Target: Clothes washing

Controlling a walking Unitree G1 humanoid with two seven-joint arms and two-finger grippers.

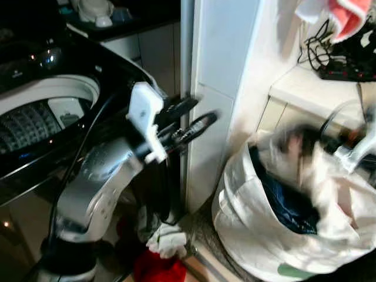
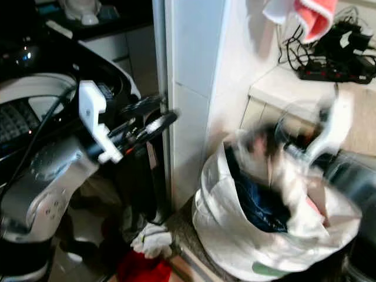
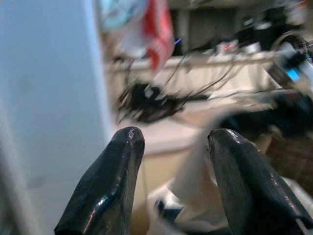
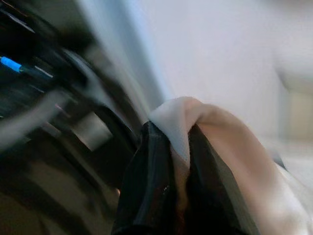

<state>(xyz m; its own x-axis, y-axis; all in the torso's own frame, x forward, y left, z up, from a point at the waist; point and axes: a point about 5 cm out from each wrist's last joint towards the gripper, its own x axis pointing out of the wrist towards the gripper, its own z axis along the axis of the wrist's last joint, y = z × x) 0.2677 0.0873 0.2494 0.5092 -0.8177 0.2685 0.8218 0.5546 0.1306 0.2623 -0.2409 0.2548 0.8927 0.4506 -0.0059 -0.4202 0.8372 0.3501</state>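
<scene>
My right gripper (image 4: pixel 168 147) pinches pale cloth (image 4: pixel 220 147) above the laundry bag (image 1: pixel 258 235); my left gripper (image 3: pixel 171 147) gapes beside the white pillar (image 1: pixel 217 88).

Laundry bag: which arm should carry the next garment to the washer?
Right. The right gripper is already pinched on a pale garment above the laundry bag; the left gripper hangs open and empty by the washer.
</scene>
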